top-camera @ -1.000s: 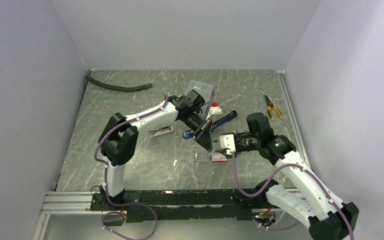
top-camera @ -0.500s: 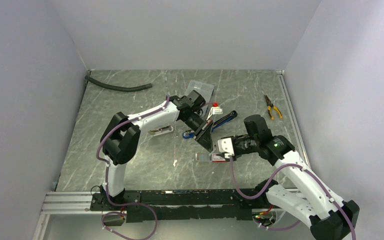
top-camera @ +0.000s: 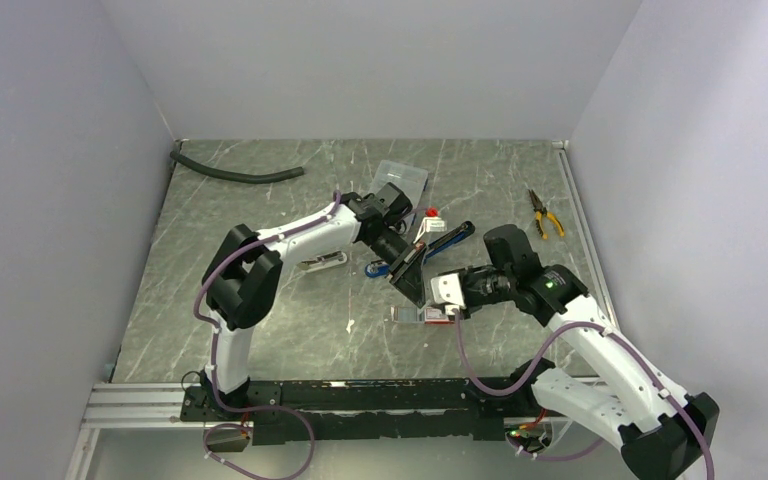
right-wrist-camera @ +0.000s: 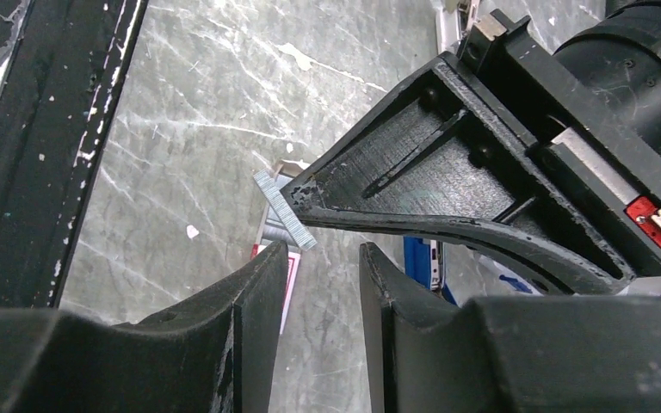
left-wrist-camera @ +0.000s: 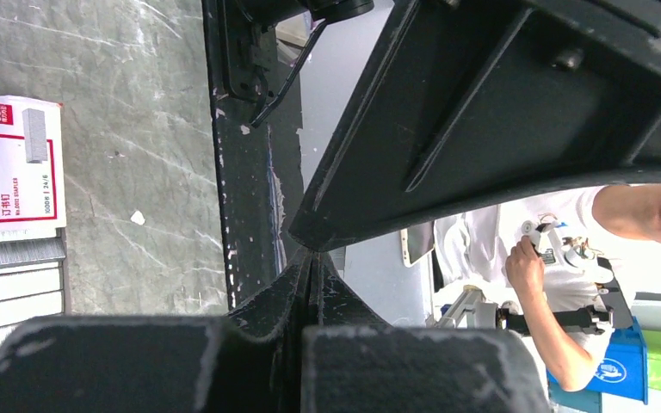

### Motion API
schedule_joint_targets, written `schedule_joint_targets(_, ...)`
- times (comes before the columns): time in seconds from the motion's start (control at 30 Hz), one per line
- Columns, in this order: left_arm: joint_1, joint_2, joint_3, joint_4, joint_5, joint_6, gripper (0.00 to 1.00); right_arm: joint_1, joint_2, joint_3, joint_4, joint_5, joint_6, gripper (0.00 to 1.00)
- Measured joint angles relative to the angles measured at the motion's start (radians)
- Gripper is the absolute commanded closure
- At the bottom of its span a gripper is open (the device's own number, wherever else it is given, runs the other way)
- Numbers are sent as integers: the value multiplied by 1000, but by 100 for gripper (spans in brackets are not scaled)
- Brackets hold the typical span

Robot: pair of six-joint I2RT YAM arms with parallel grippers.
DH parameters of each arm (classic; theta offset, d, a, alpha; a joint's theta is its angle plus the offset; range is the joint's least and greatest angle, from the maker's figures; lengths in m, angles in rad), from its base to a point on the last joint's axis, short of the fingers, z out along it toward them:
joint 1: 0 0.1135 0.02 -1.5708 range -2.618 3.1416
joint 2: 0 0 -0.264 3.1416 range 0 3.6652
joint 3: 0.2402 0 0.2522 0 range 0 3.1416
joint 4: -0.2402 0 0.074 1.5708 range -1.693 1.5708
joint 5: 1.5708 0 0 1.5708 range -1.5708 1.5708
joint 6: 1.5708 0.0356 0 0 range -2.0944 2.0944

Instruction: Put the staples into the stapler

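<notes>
A grey-green marbled worktop (top-camera: 260, 320), walled in pale grey, was pictured with two robot arms reaching towards its middle. A short silvery strip of staples (right-wrist-camera: 285, 210) was pinched at the fully closed tips of the left hand (right-wrist-camera: 303, 194), raised above the worktop and tilted. The right hand (right-wrist-camera: 322, 255) was set just beside the strip, its jaws partly open and nothing gripped between them. Whether it touched the strip could not be made out. Beneath, a small white cardboard box with a red end (left-wrist-camera: 15, 163) was laid flat, with further silvery staple rows (left-wrist-camera: 21, 280) exposed just beside it. Yellow-handled pliers (top-camera: 545, 213) were seen well apart, near the right wall.
</notes>
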Motion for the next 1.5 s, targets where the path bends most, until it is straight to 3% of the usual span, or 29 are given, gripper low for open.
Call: schedule_joint_targets(1.5, -4, 30, 24, -31, 1, 14, 97, 89, 43, 47, -75, 87, -37, 69)
